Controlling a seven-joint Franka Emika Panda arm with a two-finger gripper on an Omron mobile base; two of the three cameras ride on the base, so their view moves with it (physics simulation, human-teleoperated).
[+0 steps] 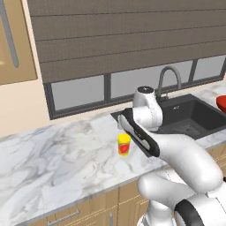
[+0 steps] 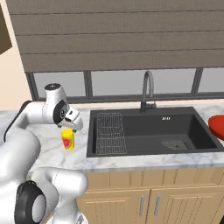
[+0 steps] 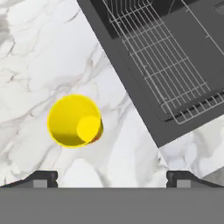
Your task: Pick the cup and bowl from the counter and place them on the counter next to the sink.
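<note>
The counter (image 1: 53,159) looks like polished white marble with grey veins, over light wooden cabinets (image 2: 170,199). The cup (image 3: 74,121) is smooth, bright yellow, plastic-like. The sink (image 2: 175,127) is matt dark grey, holding a thin wire rack (image 2: 109,131); its tap (image 2: 148,89) looks like brushed metal

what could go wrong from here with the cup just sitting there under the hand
The gripper is open above the upright cup, which sits off toward one fingertip, so a careless move could tip it. The cup stands close to the sink edge, so a nudge might roll it in. The bowl waits beyond the sink, a long reach.
</note>
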